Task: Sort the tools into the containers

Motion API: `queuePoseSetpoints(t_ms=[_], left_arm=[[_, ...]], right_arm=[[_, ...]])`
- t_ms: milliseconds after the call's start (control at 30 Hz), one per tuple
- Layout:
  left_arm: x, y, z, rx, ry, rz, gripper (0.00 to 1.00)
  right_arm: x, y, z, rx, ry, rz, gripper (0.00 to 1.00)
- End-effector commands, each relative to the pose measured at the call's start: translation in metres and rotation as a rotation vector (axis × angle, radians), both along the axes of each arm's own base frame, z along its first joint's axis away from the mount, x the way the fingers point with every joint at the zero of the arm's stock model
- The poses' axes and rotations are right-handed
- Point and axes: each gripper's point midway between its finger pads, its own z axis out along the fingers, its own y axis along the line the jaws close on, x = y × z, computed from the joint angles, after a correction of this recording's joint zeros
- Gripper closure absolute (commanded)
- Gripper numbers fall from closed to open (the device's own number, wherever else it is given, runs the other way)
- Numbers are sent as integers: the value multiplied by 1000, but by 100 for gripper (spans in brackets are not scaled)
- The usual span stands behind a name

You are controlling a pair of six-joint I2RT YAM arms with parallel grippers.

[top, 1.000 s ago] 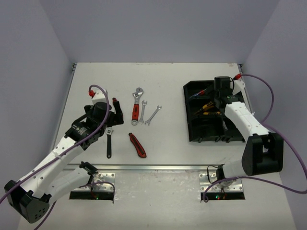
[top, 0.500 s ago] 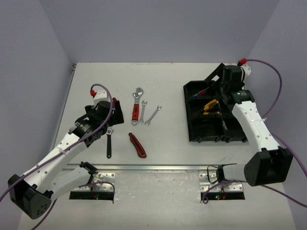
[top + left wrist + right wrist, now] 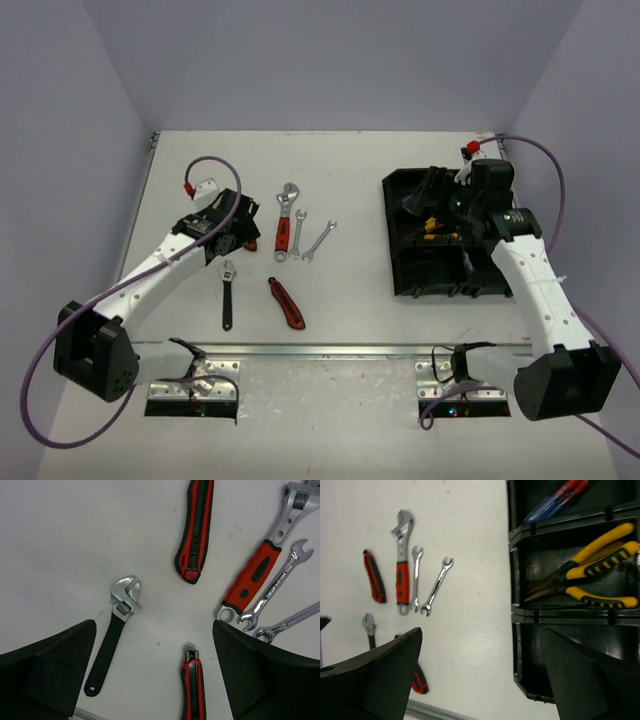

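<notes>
My left hand: the left hand (image 3: 154, 630) hangs over the loose tools, fingers spread wide, holding nothing.
My right hand: the right hand (image 3: 481, 632) is over the tray (image 3: 570, 614), fingers spread just as wide, also holding nothing.
Loose tools: six lie on the worktop (image 3: 60, 540) below my left hand. They are a black-handled wrench (image 3: 111, 640), a lower knife (image 3: 194, 690), an upper knife (image 3: 196, 530), a red-handled wrench (image 3: 252, 572) and two plain spanners (image 3: 274, 587) just beside it.
Already sorted: the yellow pliers (image 3: 577, 570) lie in the tray's middle section and the screwdrivers (image 3: 547, 509) in the one beyond it. The nearest section (image 3: 530, 652) shows nothing inside, as far as I can see into it.
Nearer arm: every loose tool is on the left half of the worktop, well apart from the tray, so I judge the pick is my left arm's.
Closest to my fingers: the lower knife's tip sits between them, and the black-handled wrench lies just to the left of it.
Long axis: in my left wrist view the knife runs straight away from me, across the line my fingers close along. The wrench is slanted, head far and right, handle near and left.
What it turns on: the knife needs only a drop, I think. The wrench would need a wrist turn first.
</notes>
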Motion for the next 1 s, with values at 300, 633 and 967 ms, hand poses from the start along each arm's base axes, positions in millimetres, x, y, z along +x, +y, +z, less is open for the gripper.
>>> queuePoseSetpoints(t_ms=[300, 633, 967], left_arm=[[109, -5, -60, -86, 145, 105, 0], [146, 6, -121, -41, 245, 143, 20], [134, 4, -159, -156, 298, 99, 100]], right_arm=[[-45, 58, 16, 204, -57, 363, 1], [-57, 68, 20, 253, -80, 418, 1], [-57, 77, 27, 285, -104, 469, 1]])
